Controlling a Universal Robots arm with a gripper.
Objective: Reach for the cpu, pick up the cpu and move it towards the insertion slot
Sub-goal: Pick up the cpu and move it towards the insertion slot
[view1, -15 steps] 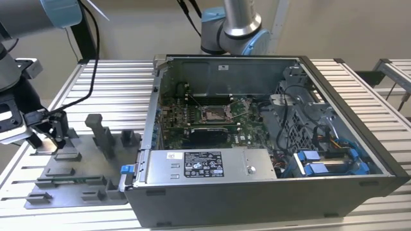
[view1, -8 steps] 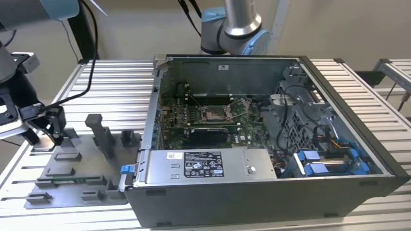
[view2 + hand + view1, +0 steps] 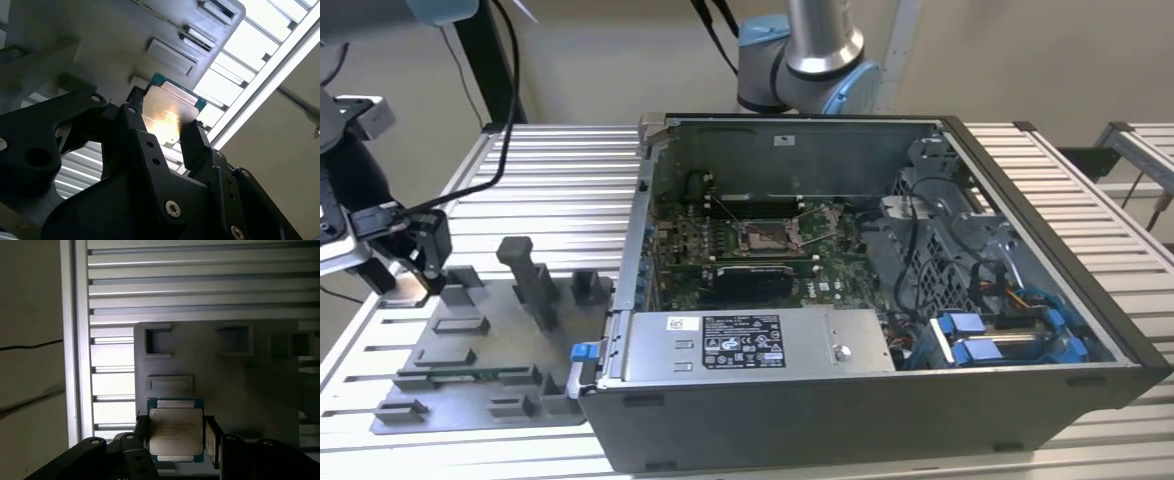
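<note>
Black jaws clamp the thin silver-topped square cpu [image 3: 176, 432] over the grey tray [image 3: 240, 390]; I'd carry it level toward the metal-framed insertion slot [image 3: 765, 238], three o'clock in the exterior view.

**Labels present, no print legible**

A black-and-white label [image 3: 740, 342] lies on the silver power supply [image 3: 854, 345] at the front of the open computer case [image 3: 854, 425]. Its lines and symbols are too small to make out. A small white sticker [image 3: 785, 139] sits on the case's rear inner wall, likewise unreadable. In the first wrist view, faint print covers the top of the cpu [image 3: 176, 432], but no character can be told.
</note>
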